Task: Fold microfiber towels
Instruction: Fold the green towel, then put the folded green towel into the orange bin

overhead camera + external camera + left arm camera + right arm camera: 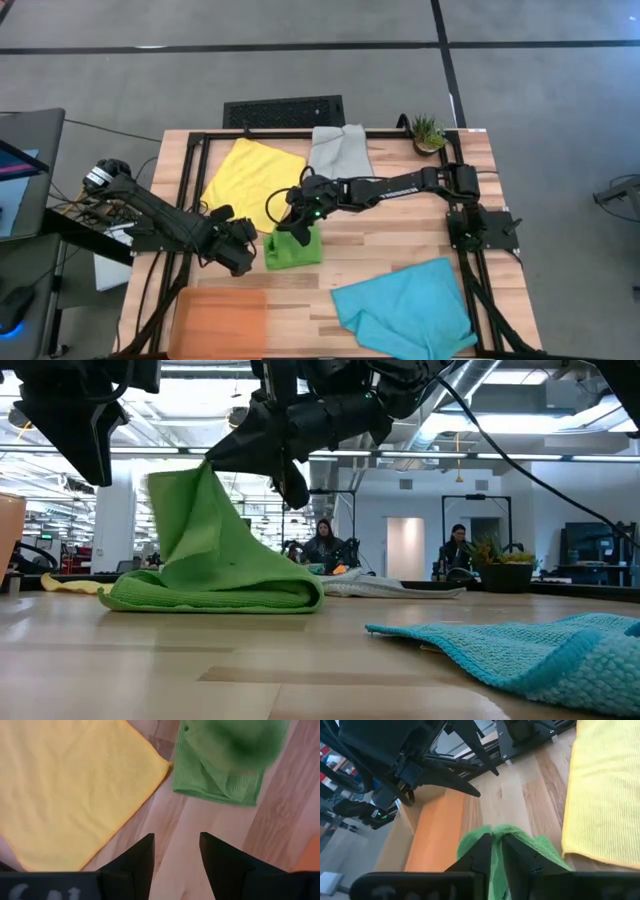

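Soft cloths on a slatted wooden table

The left gripper (243, 256) hangs spread and empty near the table's left edge; mid-table, the right gripper (297, 231) pinches a peak of the folded, nubbly green towel (293, 249).

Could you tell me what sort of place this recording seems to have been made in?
Probably a robotics lab in a large open-plan workspace: a wooden table on a black frame, people at desks in the room behind, exposed ceiling ducts, and a monitor beside the rig.
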Controlling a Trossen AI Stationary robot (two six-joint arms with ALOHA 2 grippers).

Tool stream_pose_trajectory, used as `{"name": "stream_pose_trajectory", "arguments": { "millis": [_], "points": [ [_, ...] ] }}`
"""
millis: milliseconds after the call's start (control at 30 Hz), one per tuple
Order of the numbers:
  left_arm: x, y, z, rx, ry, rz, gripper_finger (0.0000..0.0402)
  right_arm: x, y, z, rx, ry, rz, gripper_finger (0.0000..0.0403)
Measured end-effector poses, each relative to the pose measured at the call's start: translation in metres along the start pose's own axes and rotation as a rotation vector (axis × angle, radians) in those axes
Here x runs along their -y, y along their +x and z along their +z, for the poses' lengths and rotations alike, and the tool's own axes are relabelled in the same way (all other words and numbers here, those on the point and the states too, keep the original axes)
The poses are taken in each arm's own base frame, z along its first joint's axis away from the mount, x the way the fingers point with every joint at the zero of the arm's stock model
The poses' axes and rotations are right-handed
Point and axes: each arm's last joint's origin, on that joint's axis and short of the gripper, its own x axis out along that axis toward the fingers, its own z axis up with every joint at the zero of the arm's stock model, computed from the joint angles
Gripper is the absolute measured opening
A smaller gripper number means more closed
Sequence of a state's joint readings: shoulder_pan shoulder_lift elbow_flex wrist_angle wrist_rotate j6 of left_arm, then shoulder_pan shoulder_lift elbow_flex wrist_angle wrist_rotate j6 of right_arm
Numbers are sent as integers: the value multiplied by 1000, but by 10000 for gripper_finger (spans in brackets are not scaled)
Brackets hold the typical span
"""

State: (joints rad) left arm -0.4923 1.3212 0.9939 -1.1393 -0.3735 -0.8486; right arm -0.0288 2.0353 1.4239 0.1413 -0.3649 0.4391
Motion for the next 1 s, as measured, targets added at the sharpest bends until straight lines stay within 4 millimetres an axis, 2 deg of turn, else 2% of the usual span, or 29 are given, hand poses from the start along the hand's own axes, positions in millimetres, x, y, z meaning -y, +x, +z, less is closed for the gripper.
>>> {"name": "stream_pose_trajectory", "arguments": {
  "millis": [300, 500, 633, 767, 900, 1000],
  "points": [
    [0, 0, 0, 0, 0, -1, 150, 3, -1, 0, -15, 5, -7, 137],
    [2, 0, 4, 77, -5, 11, 150, 0, -16, -2, -142, -103, 19, 144],
    [3, 2, 7, 106, 22, 16, 150, -19, -29, -9, -254, -193, -13, 137],
    [3, 15, 5, 104, 49, 11, 150, -45, -45, -13, -309, -279, -83, 133],
    [0, 32, 4, 100, -51, -4, 150, -70, -66, -19, -368, -354, -187, 135],
    [1, 36, 12, 132, -95, -63, 150, -80, -75, -28, -414, -366, -288, 137]
  ]
}}
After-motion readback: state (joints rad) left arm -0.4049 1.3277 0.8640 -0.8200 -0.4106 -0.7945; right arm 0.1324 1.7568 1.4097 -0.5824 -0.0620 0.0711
